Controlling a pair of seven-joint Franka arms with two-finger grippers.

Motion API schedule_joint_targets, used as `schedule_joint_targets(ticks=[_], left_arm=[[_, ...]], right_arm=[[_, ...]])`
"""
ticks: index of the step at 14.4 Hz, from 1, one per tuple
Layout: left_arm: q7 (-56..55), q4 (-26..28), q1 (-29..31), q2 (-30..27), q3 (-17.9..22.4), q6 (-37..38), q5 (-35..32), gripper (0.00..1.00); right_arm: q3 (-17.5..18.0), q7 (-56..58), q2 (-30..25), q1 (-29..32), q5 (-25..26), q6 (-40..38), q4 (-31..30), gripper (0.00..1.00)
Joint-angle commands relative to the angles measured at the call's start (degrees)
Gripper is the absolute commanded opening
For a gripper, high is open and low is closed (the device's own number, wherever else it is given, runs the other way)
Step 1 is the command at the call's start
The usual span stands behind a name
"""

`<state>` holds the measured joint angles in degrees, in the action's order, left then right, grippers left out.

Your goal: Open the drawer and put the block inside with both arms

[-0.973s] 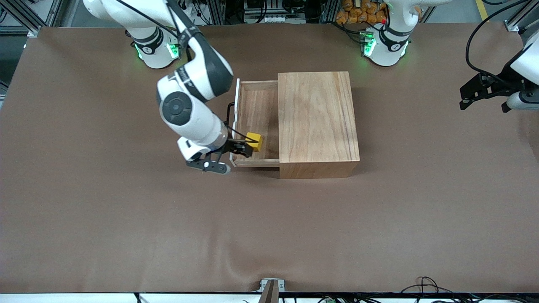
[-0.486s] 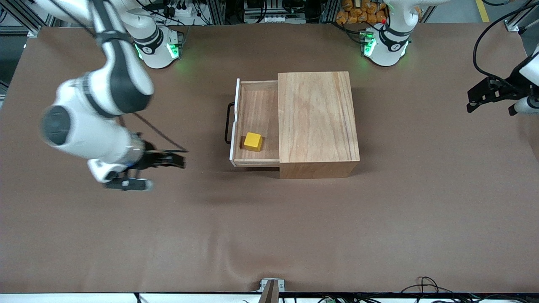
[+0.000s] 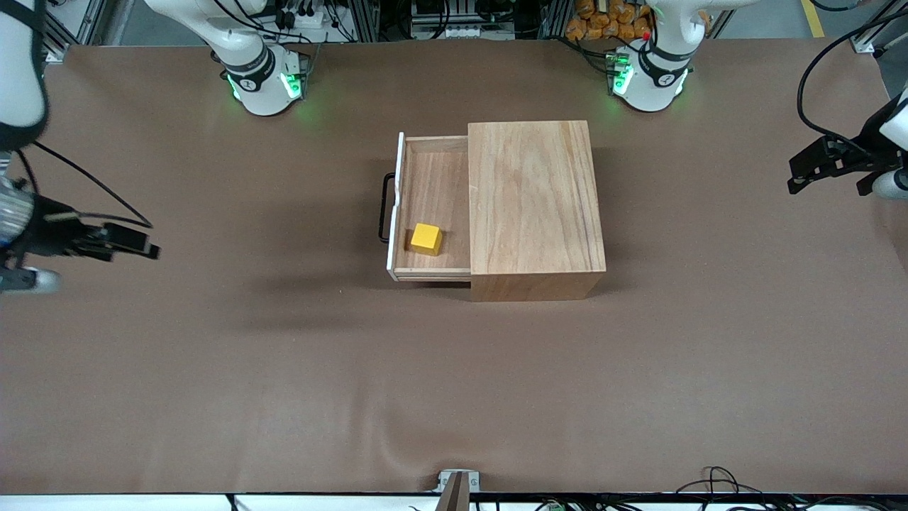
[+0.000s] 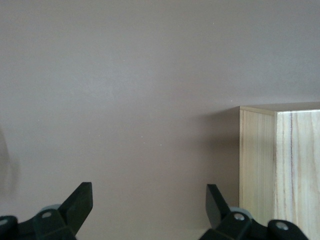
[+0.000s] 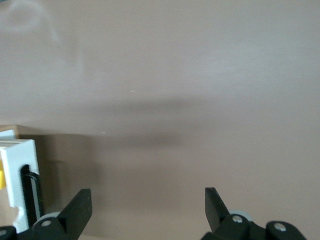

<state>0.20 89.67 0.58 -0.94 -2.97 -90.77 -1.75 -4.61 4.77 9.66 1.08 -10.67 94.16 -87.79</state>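
Drawer (image 3: 433,206) stands pulled out of the cabinet (image 3: 533,199); block (image 3: 426,238) rests inside it (near the front panel). Right tool (image 3: 131,243) and left tool (image 3: 816,165) hang empty, fingers spread, over opposite table (image 3: 454,383) ends.

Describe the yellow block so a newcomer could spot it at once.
Find the wooden cabinet at mid-table; its drawer is pulled out toward the right arm's end. The block sits inside, in the corner nearest the front camera: a small bright yellow cube, the only coloured thing there.
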Motion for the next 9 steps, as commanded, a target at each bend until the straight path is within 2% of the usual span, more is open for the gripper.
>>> schedule_joint_targets(ticks=[1, 4, 9], left_arm=[[-0.7, -0.7, 0.4, 0.1, -0.4, 0.7, 0.2, 1.00], [-0.5, -0.9, 0.4, 0.5, -0.4, 0.7, 0.2, 1.00], [-0.3, -1.0, 0.4, 0.5, -0.4, 0.7, 0.2, 1.00]], right_arm=[[1.4, 0.1, -7.7, 1.0, 5.7, -0.9, -5.4, 1.00], [1.2, -0.3, -11.6, 1.4, 6.3, -4.5, -6.4, 1.00], [-1.7, -1.9, -12.5, -0.6, 7.9, -7.5, -6.4, 1.00]])
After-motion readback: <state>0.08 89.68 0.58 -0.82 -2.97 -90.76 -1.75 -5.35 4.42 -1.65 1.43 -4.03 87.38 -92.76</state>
